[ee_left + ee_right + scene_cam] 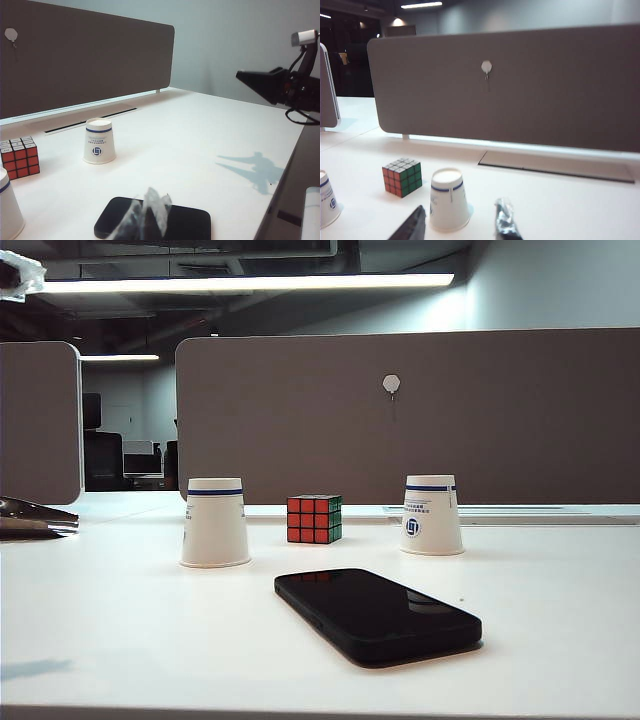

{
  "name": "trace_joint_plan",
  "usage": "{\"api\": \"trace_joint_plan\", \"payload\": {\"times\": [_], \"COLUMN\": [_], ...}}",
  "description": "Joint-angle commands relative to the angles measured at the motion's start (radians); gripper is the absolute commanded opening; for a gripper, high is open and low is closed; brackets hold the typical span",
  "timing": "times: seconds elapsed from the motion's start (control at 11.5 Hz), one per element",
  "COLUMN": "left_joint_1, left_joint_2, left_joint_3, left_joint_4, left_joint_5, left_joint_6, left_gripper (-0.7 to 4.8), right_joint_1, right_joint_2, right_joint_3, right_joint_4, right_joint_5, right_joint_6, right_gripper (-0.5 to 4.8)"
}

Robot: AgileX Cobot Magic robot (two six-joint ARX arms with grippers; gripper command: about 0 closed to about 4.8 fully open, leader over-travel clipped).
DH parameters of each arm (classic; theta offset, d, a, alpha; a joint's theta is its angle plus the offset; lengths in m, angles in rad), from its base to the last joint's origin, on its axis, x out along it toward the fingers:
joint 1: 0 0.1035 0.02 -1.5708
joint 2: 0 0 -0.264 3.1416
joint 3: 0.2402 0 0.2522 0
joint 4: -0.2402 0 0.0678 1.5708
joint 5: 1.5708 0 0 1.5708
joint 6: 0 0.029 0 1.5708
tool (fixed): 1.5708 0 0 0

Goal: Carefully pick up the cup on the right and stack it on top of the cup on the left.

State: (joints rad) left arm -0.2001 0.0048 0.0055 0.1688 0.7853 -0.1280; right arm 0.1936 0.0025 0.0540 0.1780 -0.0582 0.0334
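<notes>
Two white paper cups stand upside down on the white table. The cup on the right (pixel 432 515) has a blue band and a logo. The cup on the left (pixel 215 523) is beyond the cube from it. My right gripper (pixel 460 209) is open, high over the table, short of the right cup (pixel 449 200), which shows between its two fingers. My left gripper (pixel 149 216), wrapped in clear tape, looks shut and empty to the left of the black phone. The left wrist view also has the right cup (pixel 99 141) and the edge of the left cup (pixel 7 207).
A Rubik's cube (pixel 314 518) stands between the cups. A black phone (pixel 378 615) lies flat in front of them. A grey partition (pixel 400 420) runs behind the table. My left gripper's taped fingers show at the far left. The right arm (pixel 280 85) hangs over the table's side.
</notes>
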Motion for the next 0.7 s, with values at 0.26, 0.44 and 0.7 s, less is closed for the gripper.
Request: {"api": "trace_joint_plan", "payload": {"times": [0.26,0.44,0.7], "left_joint_1": [-0.001,-0.001,-0.001], "left_joint_2": [0.000,0.000,0.000], "left_joint_3": [0.002,0.002,0.002], "left_joint_4": [0.012,0.012,0.011], "left_joint_5": [0.004,0.003,0.001], "left_joint_6": [-0.004,-0.004,-0.004], "left_gripper": [-0.05,-0.05,-0.05], "right_joint_1": [0.001,0.001,0.001], "right_joint_2": [0.006,0.132,0.341], "right_joint_3": [0.241,0.422,0.556], "right_joint_4": [-0.013,-0.124,-0.151], "right_joint_5": [-0.008,-0.016,-0.056], "right_joint_6": [-0.042,-0.097,-0.113], "right_gripper": [1.81,1.81,1.94]}}
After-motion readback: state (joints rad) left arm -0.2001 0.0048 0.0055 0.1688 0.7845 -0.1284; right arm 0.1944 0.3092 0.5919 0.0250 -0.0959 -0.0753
